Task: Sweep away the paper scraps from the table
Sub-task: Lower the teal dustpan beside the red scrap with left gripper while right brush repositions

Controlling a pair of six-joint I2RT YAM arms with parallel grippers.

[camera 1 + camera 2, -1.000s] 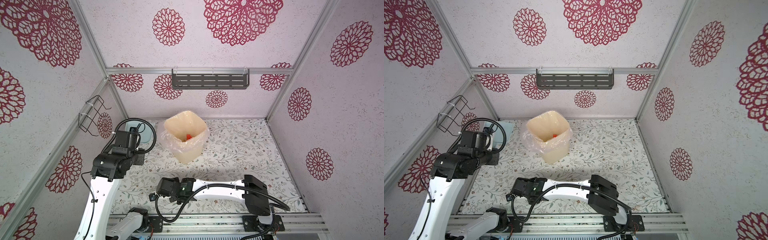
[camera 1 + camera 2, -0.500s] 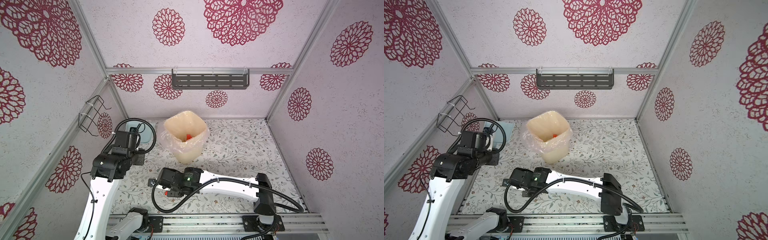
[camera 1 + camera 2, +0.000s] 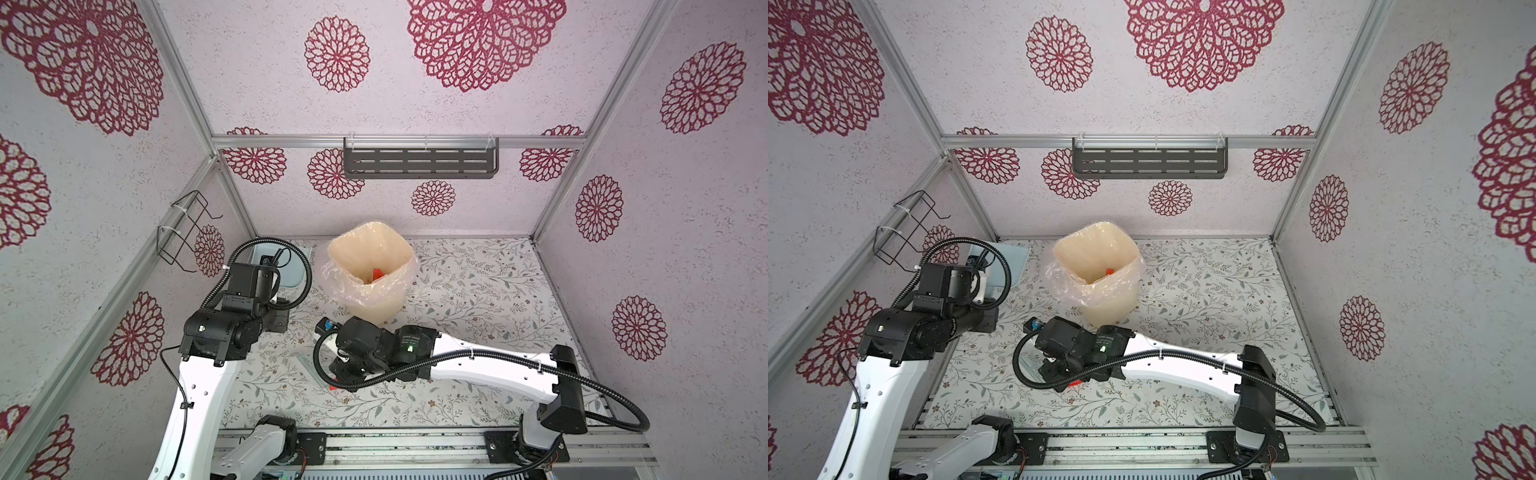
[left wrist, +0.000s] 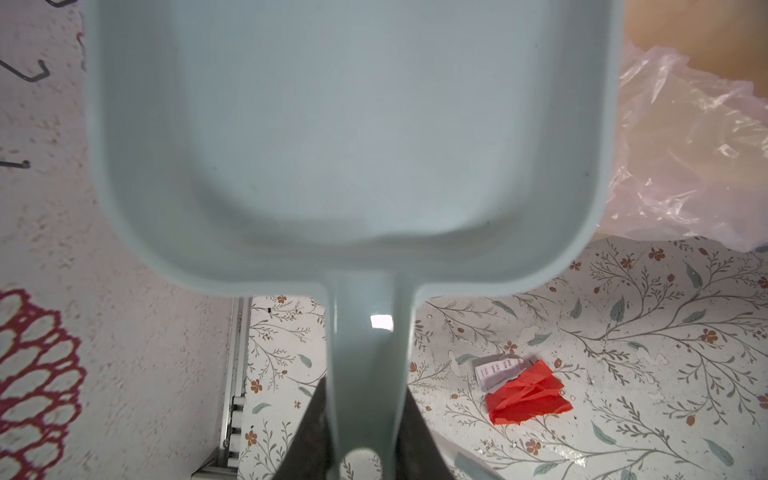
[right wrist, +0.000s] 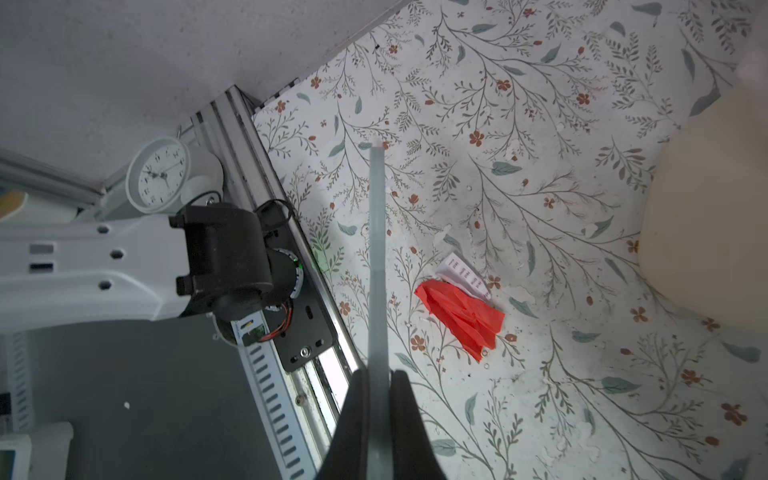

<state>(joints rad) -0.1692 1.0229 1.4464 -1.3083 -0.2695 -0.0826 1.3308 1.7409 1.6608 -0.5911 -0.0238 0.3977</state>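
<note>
Two paper scraps lie together on the leafy-print table [image 3: 478,291]: a red one [image 5: 461,316] [image 4: 528,397] and a white printed one [image 5: 463,276] [image 4: 496,370]. In both top views only a red corner [image 3: 334,387] [image 3: 1074,384] shows under my right wrist. My left gripper [image 4: 363,415] is shut on the handle of the pale blue dustpan [image 4: 349,137], held at the back left [image 3: 266,257]. My right gripper [image 5: 378,382] is shut on a thin pale brush [image 5: 377,249], seen edge-on beside the scraps. More red paper [image 3: 376,274] lies inside the bin.
A cream bin with a clear liner [image 3: 374,245] stands at the back middle, just behind my right wrist. A metal rail [image 3: 415,440] runs along the front edge. A wire holder [image 3: 183,228] hangs on the left wall, a grey shelf [image 3: 419,160] on the back wall.
My right wrist has risen and turned, the brush still in its grip. The left arm and dustpan have not moved.
</note>
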